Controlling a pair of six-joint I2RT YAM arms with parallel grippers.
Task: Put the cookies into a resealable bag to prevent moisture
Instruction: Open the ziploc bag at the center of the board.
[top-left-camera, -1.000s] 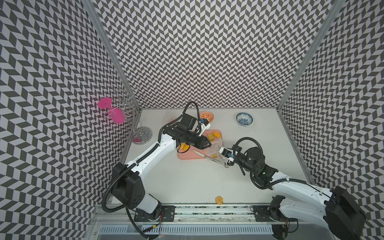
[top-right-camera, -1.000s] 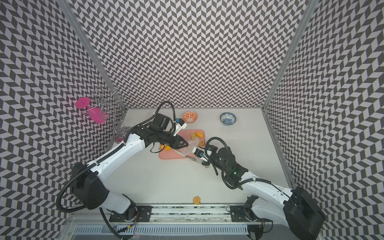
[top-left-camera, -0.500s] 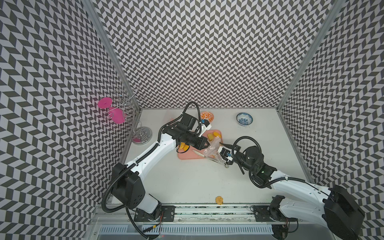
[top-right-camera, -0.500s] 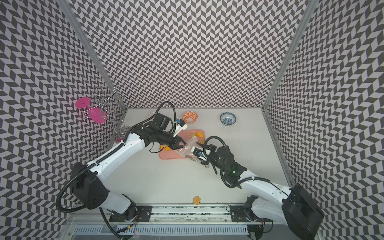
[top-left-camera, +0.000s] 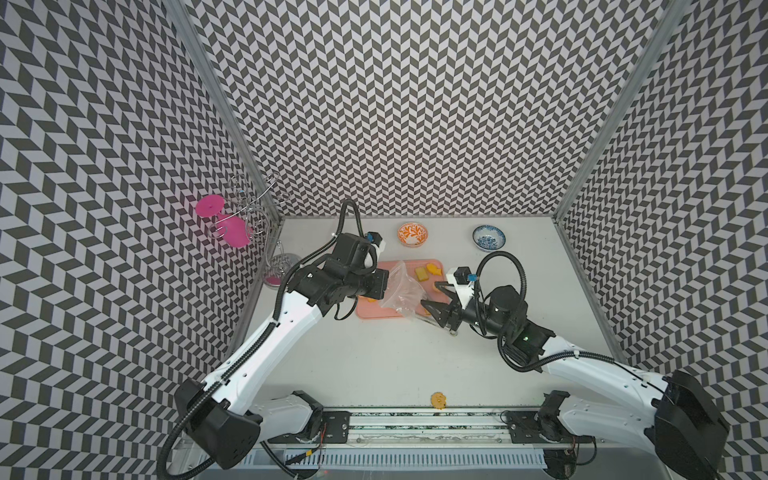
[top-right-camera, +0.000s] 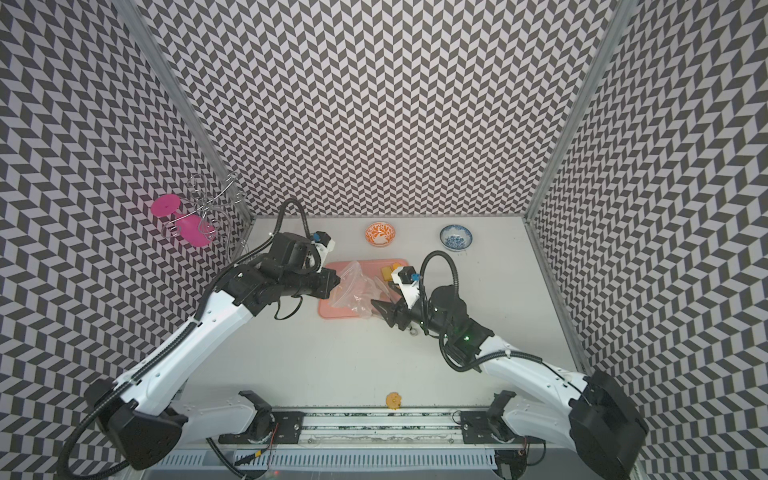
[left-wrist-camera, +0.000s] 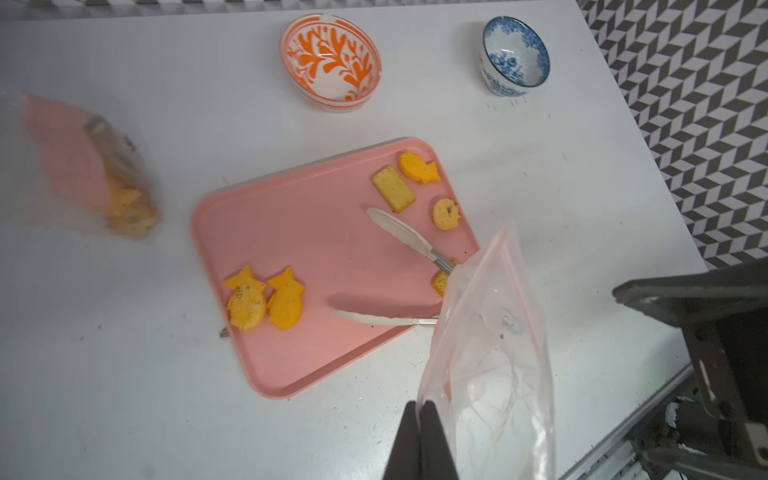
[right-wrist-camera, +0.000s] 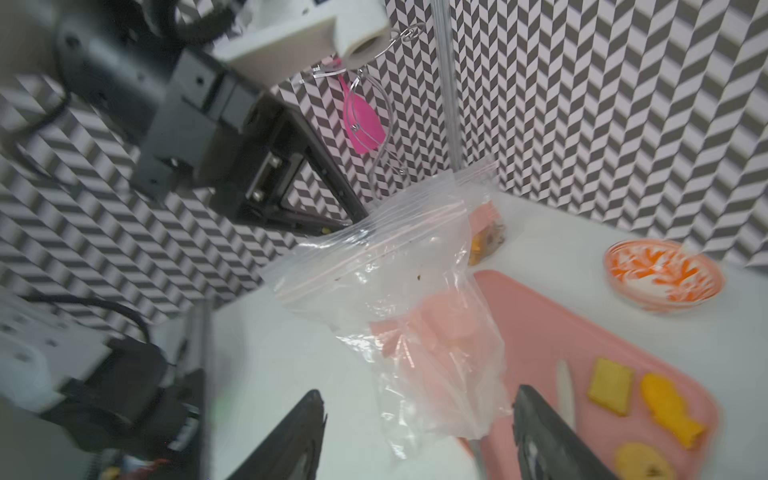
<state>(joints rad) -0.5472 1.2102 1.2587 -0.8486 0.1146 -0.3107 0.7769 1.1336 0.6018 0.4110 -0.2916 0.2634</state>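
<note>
Little looked done: the left gripper (left-wrist-camera: 419, 415) stood clamped on the rim of the resealable bag (left-wrist-camera: 494, 332), which hung seemingly empty above the pink tray (left-wrist-camera: 316, 232), while the right gripper (right-wrist-camera: 419, 392) gaped empty beside the bag, the cookies (left-wrist-camera: 286, 299) lay loose on that tray, and one stray cookie (top-left-camera: 439, 400) sat on the table (top-left-camera: 374, 365) well apart from the tray.

The hanging bag (top-left-camera: 401, 291) and tongs (left-wrist-camera: 409, 239) crowd the tray (left-wrist-camera: 291, 232); open table (top-left-camera: 395, 361) lies in front.

A robot lab booth: chevron-patterned walls (top-left-camera: 415, 104) enclose a white table (top-left-camera: 395, 365) and robot arms (top-left-camera: 286, 332).
</note>
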